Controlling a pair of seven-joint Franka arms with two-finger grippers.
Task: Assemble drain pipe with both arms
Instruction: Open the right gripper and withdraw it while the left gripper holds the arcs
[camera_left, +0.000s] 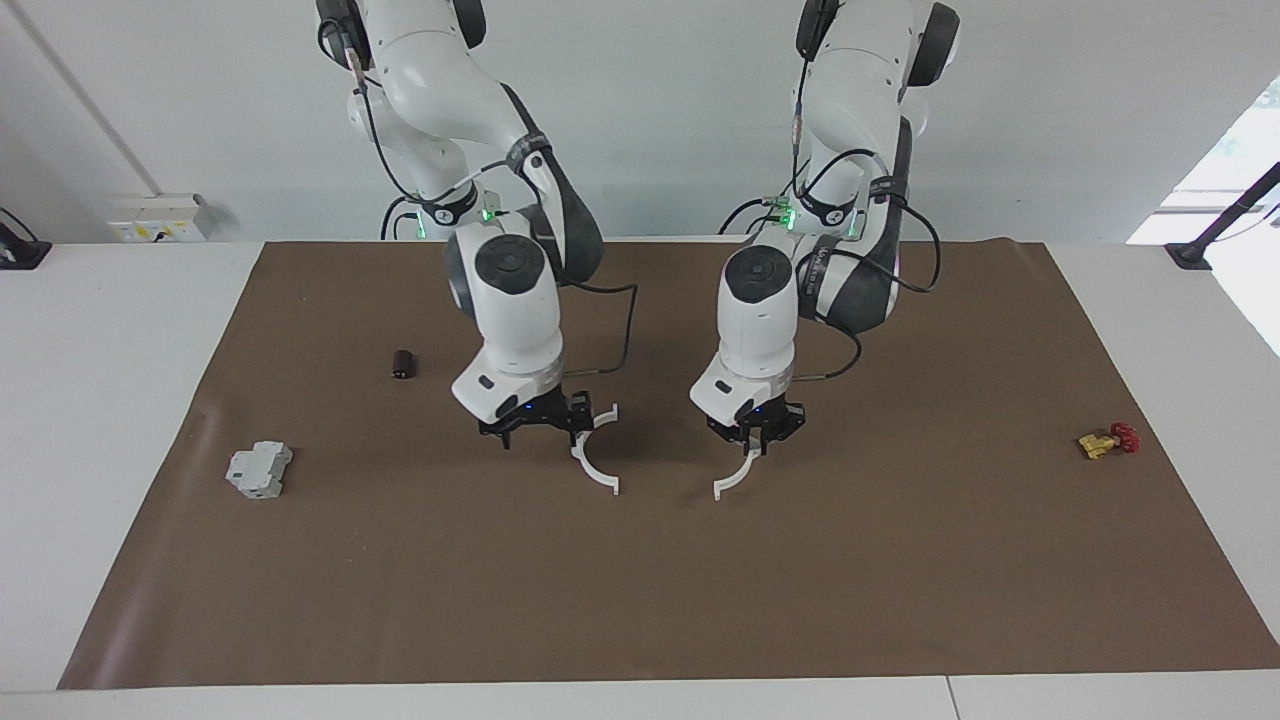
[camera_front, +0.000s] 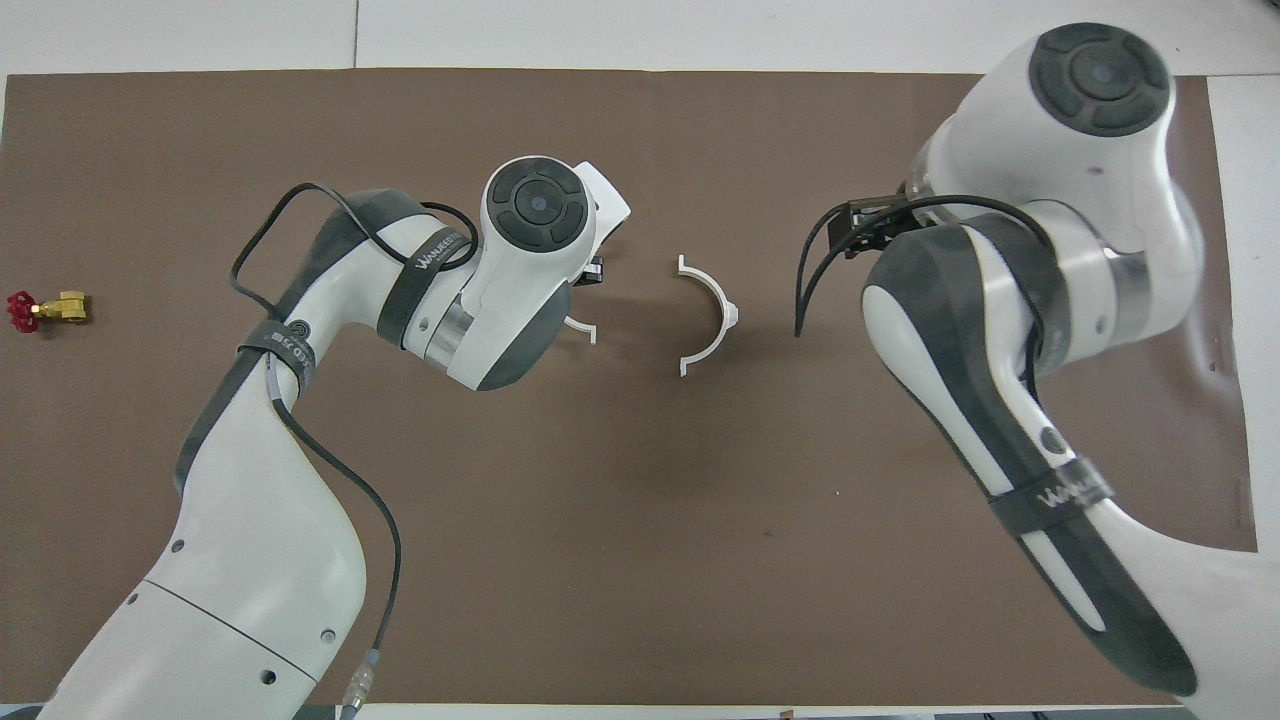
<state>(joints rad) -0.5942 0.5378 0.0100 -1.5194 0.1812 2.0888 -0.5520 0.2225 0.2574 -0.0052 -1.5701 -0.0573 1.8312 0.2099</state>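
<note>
My right gripper is over the middle of the brown mat, wide open and empty; one white half-ring of the drain pipe lies free on the mat. That half also shows in the overhead view, with its open side toward the left arm's end. My left gripper is beside it over the mat, shut on the other white half, which hangs below its fingers. In the overhead view the left wrist hides that gripper and only one end of its half shows. The two halves are apart, with a hand-wide gap between their ends.
A grey boxy block and a small dark cylinder lie toward the right arm's end of the mat. A yellow-and-red valve lies toward the left arm's end and shows in the overhead view.
</note>
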